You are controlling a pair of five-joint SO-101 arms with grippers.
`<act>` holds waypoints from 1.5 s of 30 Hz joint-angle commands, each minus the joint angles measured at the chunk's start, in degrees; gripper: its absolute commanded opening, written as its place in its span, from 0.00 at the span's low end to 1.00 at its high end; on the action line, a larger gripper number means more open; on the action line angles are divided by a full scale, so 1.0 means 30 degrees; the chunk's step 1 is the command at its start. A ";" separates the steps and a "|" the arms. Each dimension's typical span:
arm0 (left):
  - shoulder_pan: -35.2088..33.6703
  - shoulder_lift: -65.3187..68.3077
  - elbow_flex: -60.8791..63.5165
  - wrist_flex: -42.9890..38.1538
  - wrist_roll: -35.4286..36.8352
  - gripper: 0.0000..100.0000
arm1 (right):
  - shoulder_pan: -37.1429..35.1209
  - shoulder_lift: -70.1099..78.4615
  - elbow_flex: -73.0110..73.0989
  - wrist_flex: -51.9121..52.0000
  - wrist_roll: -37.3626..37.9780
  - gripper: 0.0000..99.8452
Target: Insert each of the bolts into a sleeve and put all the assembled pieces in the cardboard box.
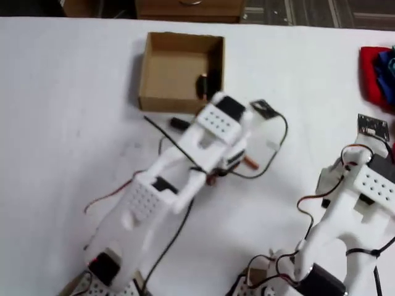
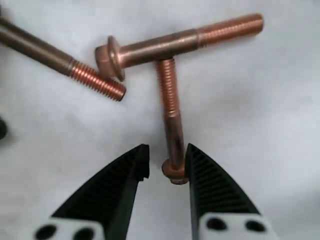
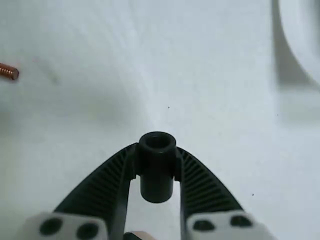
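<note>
Three copper bolts lie close together on the white table: one [image 2: 180,41] crosswise, one [image 2: 75,67] slanted off to the side, and one [image 2: 169,110] whose head sits between my left gripper's [image 2: 166,150] fingers. That gripper is open, with one finger touching the bolt's head. My right gripper [image 3: 156,147] is shut on a black sleeve [image 3: 157,167], held upright with its bore showing. In the high view the left arm [image 1: 185,160] stretches toward the cardboard box [image 1: 162,74], which holds one dark assembled piece [image 1: 202,86]. A loose black sleeve [image 1: 179,123] lies in front of the box.
A bolt tip [image 3: 9,72] shows off to the side of the held sleeve. A bolt [image 1: 250,163] pokes out beside the left arm. The right arm [image 1: 345,216] stands at the lower right. A red and blue bundle [image 1: 378,68] lies at the right edge. Cables trail over the table.
</note>
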 commanded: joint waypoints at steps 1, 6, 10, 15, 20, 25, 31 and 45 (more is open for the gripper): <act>0.0410 -0.0176 -0.0835 0.0410 -0.0088 0.14 | 0.0190 -0.0835 -0.0117 -0.0190 0.0147 0.02; 0.0029 0.0059 0.0190 0.0410 -0.0117 0.14 | 0.0220 -0.0835 -0.0147 -0.0190 0.0147 0.02; -0.0264 0.0615 0.2007 0.0410 -0.0147 0.14 | 0.0190 -0.0835 -0.0147 -0.0190 0.0147 0.02; -0.0264 0.0733 0.3326 0.0410 -0.0147 0.14 | 0.0161 -0.0835 -0.0176 -0.0190 0.0147 0.02; -0.1670 0.0088 0.3590 0.0557 -0.2403 0.04 | 0.0161 -0.0835 -0.0176 -0.0161 0.0147 0.02; -0.3839 -0.3399 0.7048 0.0557 -0.7209 0.03 | 0.0220 -0.0835 -0.0147 -0.0161 0.0117 0.02; -0.6828 -1.0344 1.3846 0.0527 -1.9018 0.03 | 0.0132 -0.0835 -0.0147 -0.0161 0.0029 0.02; -1.1722 -0.9993 1.3993 -0.0645 -2.3883 0.03 | -0.0952 -0.0982 -0.0176 -0.0073 0.0000 0.02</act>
